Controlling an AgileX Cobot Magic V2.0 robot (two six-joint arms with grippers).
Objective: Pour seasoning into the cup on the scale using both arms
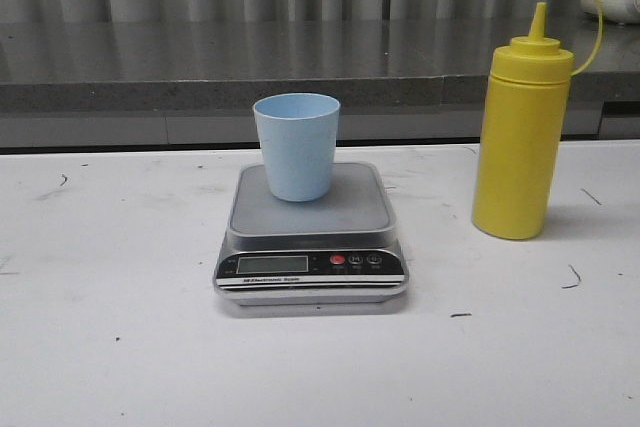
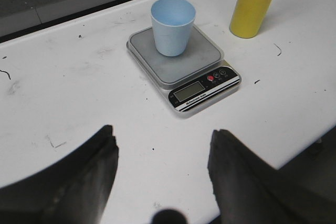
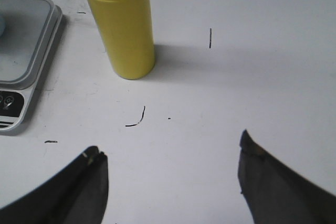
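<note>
While nothing is yet gripped, the step in hand is judged to be the reach for the bottle. At the left of the scene, the left gripper (image 2: pixel 163 169) is seen only in its wrist view, its black fingers partly open over bare white table (image 1: pixel 110 347), released and holding nothing. At the centre of the front view, the flat silver-grey digital scale (image 1: pixel 311 237) is set, and the small pale blue plastic cup (image 1: pixel 296 145) stands upright on the rear part of its steel platform. What can be seen of the cup's interior looks empty; the bottom is not shown. At the right of the front view, the tall yellow plastic squeeze bottle (image 1: pixel 522 137) stands upright, just beside the scale but apart from it, its tethered cap hanging off the nozzle. How full it is cannot be told. The right gripper (image 3: pixel 170 177) is open and likewise empty. The bottle is best gripped around its mid-body and kept upright, while the cup is steadied on the platform.
</note>
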